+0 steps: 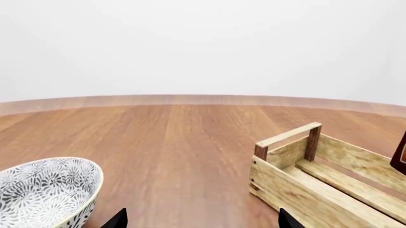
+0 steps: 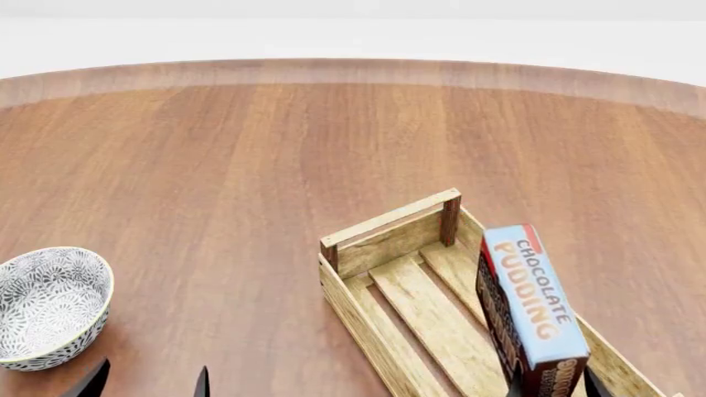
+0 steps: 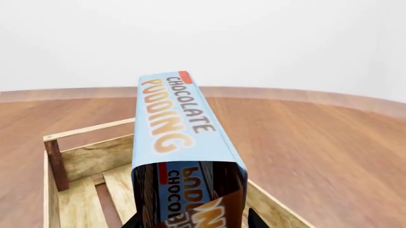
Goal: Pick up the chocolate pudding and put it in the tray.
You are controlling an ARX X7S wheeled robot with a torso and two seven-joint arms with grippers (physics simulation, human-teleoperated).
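The chocolate pudding (image 2: 530, 306) is a carton with a light-blue top and orange lettering. My right gripper (image 2: 548, 385) is shut on its near end and holds it over the right side of the tray (image 2: 386, 240), a light-wood slatted crate. In the right wrist view the carton (image 3: 180, 128) sticks out from between the fingers of the gripper (image 3: 193, 221), above the crate (image 3: 95, 156). My left gripper (image 2: 149, 382) is open and empty at the near left. In the left wrist view (image 1: 201, 221) it hangs over bare table, with the crate (image 1: 304, 185) beside it.
A grey-white patterned bowl (image 2: 50, 302) stands at the near left, close to the left gripper; it also shows in the left wrist view (image 1: 47, 190). The round wooden table (image 2: 276, 141) stretches to its far edge.
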